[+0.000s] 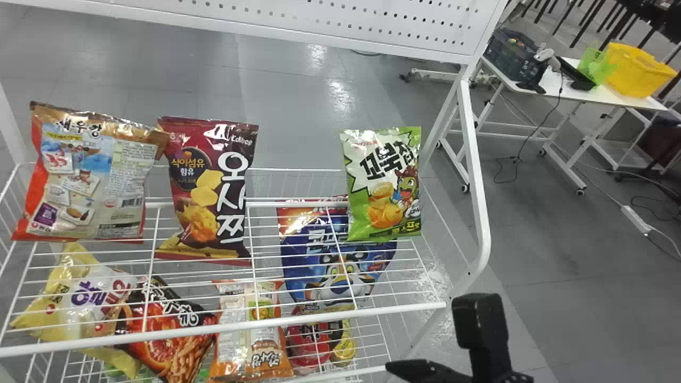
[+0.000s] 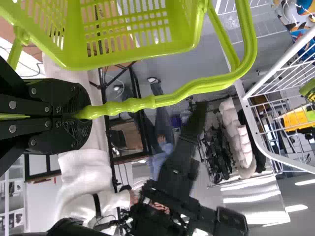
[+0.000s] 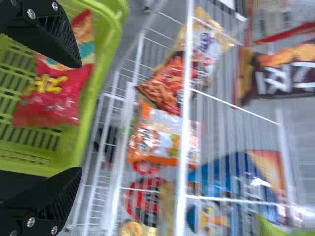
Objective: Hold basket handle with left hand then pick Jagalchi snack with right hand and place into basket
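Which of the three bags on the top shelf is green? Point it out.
The green bag, rightmost in the head view; the maroon bag and the red-and-beige bag sit together at left.

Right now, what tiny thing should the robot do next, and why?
I think the right gripper should back gently away from the basket. Its fingers are wide apart, and a red snack bag already lies inside. The left gripper should probably hold on, because its fingers are closed around the handle.
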`<state>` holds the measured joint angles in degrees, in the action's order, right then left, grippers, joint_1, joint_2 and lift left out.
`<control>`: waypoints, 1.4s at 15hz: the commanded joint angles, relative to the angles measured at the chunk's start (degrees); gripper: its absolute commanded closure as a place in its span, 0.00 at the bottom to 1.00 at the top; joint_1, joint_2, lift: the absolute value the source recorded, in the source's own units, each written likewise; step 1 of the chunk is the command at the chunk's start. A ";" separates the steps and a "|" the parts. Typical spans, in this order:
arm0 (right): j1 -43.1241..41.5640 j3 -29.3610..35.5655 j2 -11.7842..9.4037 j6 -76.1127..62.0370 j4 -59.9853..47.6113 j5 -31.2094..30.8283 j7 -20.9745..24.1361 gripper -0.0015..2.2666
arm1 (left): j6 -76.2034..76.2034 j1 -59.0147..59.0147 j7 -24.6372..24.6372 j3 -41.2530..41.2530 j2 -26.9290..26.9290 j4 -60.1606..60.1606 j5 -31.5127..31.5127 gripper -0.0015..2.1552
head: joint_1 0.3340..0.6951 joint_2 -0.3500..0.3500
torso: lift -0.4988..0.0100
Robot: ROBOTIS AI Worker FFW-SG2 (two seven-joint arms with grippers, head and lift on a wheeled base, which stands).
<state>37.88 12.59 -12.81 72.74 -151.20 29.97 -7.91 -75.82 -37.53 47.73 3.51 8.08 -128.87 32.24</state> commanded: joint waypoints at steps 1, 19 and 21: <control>0.00 0.86 1.12 -8.09 0.02 -0.35 -0.26 0.02 | 0.10 0.00 -0.01 0.01 0.00 0.11 0.02 0.56 | 1.00 0.00 | 0.96; 11.43 -11.88 1.47 -76.12 18.31 -15.73 -2.63 0.03 | 2.91 -1.58 0.43 0.19 -0.17 -0.06 0.02 0.56 | 1.00 0.00 | 0.96; 12.39 -11.97 1.38 -78.06 18.31 -15.64 -2.55 0.03 | 2.91 -1.58 0.43 0.10 -0.26 -0.06 0.02 0.56 | 1.00 0.00 | 0.96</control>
<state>49.67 0.68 -11.36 -4.17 -132.89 14.28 -10.45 -72.92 -39.09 48.17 3.65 7.84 -128.91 32.25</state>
